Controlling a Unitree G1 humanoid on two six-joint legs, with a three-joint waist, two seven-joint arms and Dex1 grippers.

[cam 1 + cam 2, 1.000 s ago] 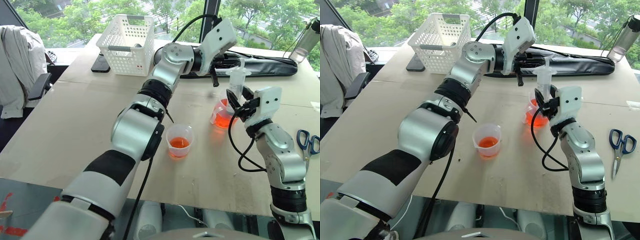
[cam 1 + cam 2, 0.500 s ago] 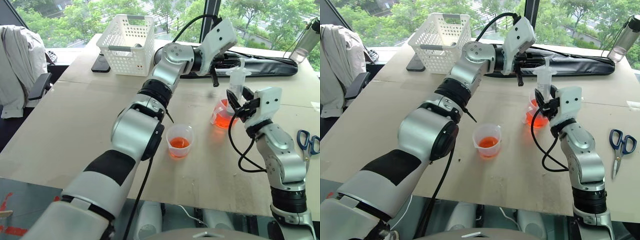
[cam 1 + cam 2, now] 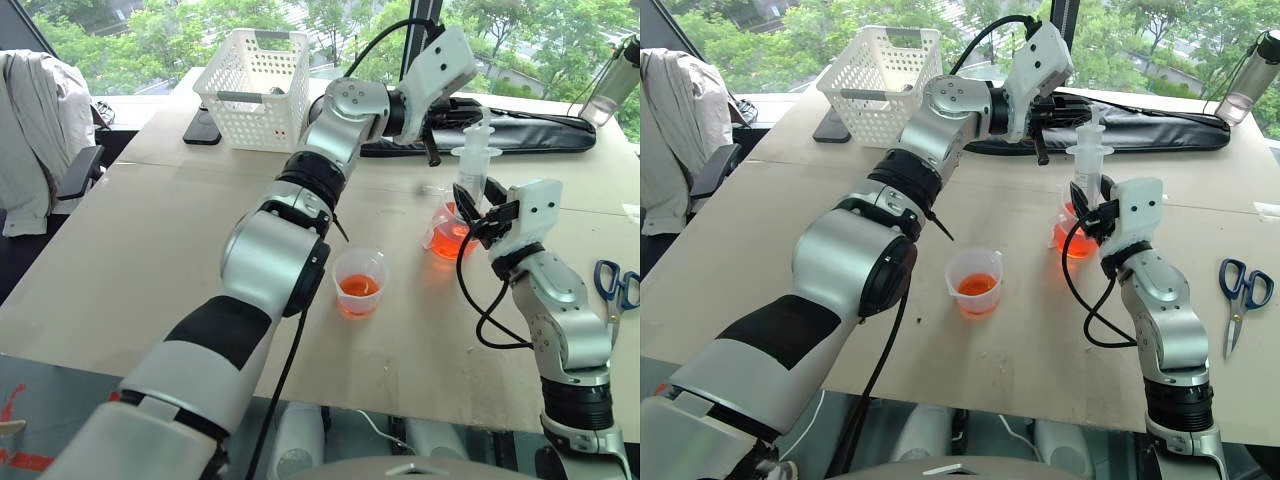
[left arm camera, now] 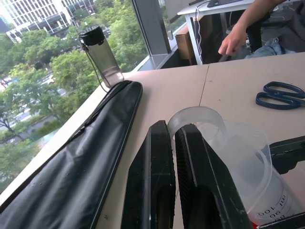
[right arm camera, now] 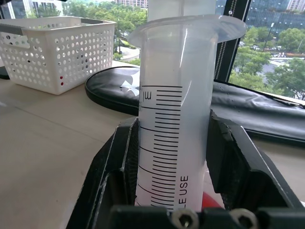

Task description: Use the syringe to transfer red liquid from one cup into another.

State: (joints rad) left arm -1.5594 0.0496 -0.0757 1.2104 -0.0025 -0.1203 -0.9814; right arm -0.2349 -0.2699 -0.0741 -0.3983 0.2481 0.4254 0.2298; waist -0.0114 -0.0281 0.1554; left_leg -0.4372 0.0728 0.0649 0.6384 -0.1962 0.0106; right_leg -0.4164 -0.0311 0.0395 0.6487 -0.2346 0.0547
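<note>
The right end effector [image 3: 478,205] grips the syringe [image 3: 476,160] upright, its tip down in the handled cup [image 3: 447,230]. The left end effector [image 3: 432,150] is closed on the ring at the plunger's top.

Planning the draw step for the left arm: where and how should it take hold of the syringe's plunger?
Grip the plunger by the ring at its top, coming in level from the robot's left. The syringe stands upright in the right gripper over the handled cup, so only the plunger top is free; the left gripper is already closed on its ring.
</note>
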